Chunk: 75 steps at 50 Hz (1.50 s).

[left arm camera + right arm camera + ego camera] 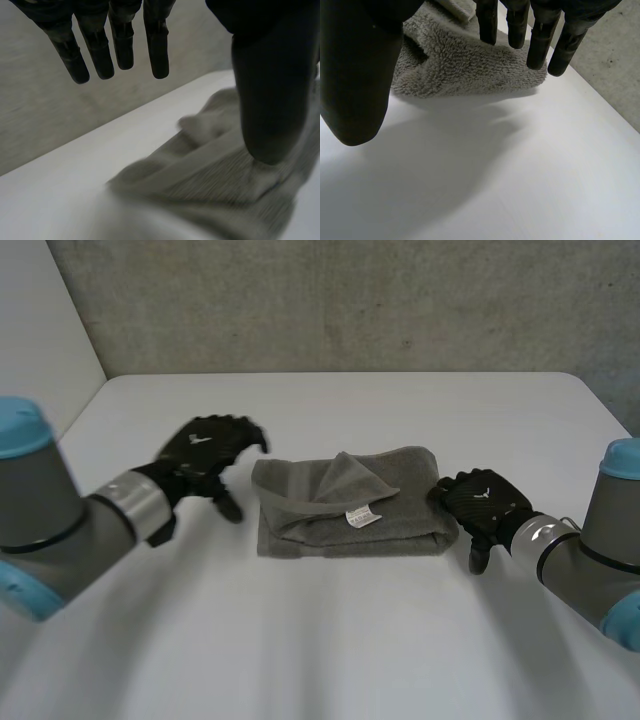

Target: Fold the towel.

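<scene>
A grey towel [345, 505] lies folded in the middle of the white table [330, 640], with a loose flap turned over its top and a white label facing up. My left hand [205, 455] hovers above the table just left of the towel, fingers [117, 45] straight and spread, holding nothing. The towel [220, 170] lies beyond its thumb in the left wrist view. My right hand [480, 502] sits at the towel's right edge, fingers [540, 35] straight, empty. The towel's fluffy end [465, 65] lies below those fingertips.
A concrete wall [350, 300] rises behind the table's far edge. Bare white tabletop stretches in front of the towel and on both sides of it.
</scene>
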Each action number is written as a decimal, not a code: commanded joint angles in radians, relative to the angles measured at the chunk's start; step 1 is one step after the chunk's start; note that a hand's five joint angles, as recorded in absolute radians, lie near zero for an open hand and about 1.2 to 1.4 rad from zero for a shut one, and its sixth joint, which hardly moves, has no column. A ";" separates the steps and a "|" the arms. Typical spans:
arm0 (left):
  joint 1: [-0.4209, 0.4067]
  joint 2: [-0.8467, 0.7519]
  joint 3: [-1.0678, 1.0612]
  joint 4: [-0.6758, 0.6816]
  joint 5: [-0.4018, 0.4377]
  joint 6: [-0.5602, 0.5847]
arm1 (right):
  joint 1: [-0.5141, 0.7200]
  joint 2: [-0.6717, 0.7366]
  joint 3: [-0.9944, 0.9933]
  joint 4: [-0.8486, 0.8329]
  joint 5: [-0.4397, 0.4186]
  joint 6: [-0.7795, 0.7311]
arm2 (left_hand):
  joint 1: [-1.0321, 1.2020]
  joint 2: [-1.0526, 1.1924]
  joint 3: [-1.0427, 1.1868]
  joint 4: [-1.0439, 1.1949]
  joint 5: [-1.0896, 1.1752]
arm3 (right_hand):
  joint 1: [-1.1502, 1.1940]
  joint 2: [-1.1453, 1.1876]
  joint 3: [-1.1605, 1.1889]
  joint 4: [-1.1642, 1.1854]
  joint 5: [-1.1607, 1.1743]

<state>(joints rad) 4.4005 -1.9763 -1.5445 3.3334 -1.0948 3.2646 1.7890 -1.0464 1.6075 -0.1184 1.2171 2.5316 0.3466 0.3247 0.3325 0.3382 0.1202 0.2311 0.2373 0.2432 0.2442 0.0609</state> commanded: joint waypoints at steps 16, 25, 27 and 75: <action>-0.230 -0.561 0.624 -0.031 -0.128 -0.063 | 0.018 0.000 0.049 -0.072 -0.014 0.079 | 0.040 0.062 0.054 0.049 0.092 | 0.018 0.012 0.006 0.005 0.014; -0.208 -0.596 0.666 -0.066 -0.262 0.044 | 0.044 0.002 0.045 -0.107 -0.013 0.081 | 0.040 0.062 0.054 0.049 0.092 | 0.074 0.068 0.062 0.061 0.070; -0.190 -0.585 0.658 -0.066 -0.304 0.047 | 0.044 0.002 0.045 -0.119 -0.011 0.082 | 0.040 0.062 0.054 0.049 0.092 | 0.098 0.091 0.085 0.084 0.093; -0.090 -0.033 0.070 0.020 -0.304 0.024 | -0.014 -0.187 -0.081 0.140 -0.080 -0.145 | -0.030 -0.008 -0.016 -0.022 0.022 | 1.165 1.159 1.153 1.152 1.161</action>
<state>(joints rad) 4.2939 -2.0581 -1.4398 3.3532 -1.4176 3.2958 1.7614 -1.2256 1.6564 -0.1153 1.1638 2.5306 0.3513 0.3641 0.3643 0.3510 0.1680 1.3138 1.2851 1.3209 1.3360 1.1554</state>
